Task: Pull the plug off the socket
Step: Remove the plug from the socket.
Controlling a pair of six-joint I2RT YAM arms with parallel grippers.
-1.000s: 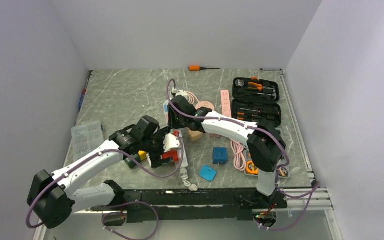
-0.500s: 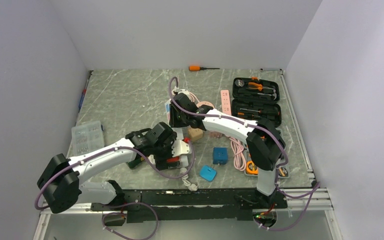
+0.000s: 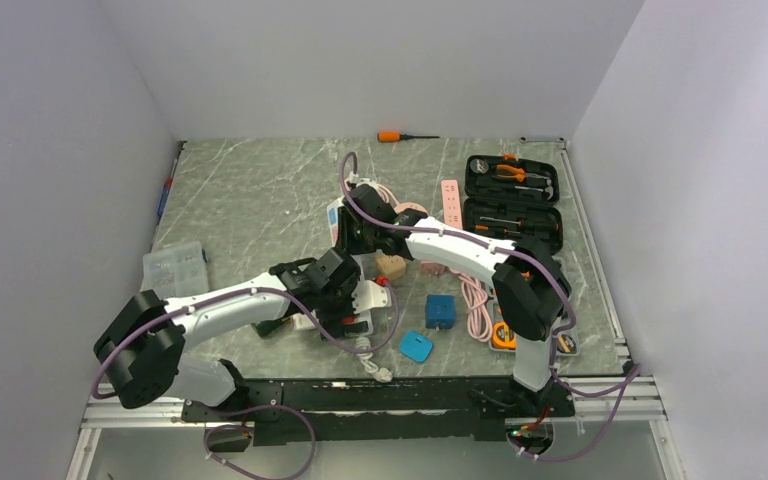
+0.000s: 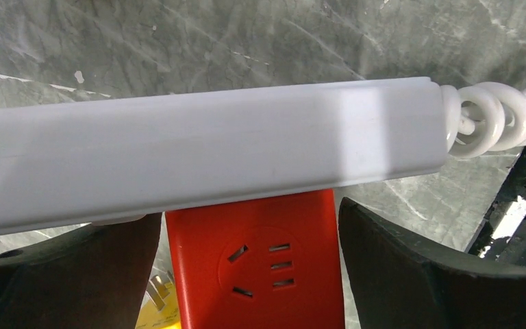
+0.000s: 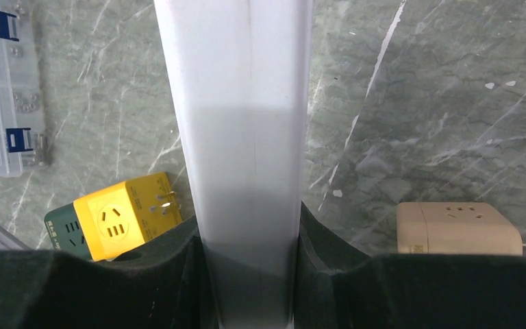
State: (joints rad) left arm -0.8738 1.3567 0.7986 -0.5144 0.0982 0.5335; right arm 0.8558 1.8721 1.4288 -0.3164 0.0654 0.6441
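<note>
A white socket strip (image 5: 240,103) is held up off the table, and my right gripper (image 5: 250,233) is shut on its far part, with both dark pads pressed against its sides. A red cube plug (image 4: 257,264) sits against the strip's side near its corded end. My left gripper (image 4: 246,226) straddles that red plug with its jaws open. A gap shows beside the left finger, and the right finger stands close to the plug. In the top view the left gripper (image 3: 352,305) is just in front of the right gripper (image 3: 350,235).
The strip's coiled white cord (image 4: 483,123) trails toward the near edge. A yellow cube adapter (image 5: 127,212) and a green one (image 5: 61,233) lie left of the strip, a beige adapter (image 5: 455,229) to its right. A blue cube (image 3: 440,310), clear parts box (image 3: 173,272) and open tool case (image 3: 513,203) lie around.
My left arm has moved down, bringing its open gripper over the red plug. The right gripper has kept its hold on the strip, nearly still.
</note>
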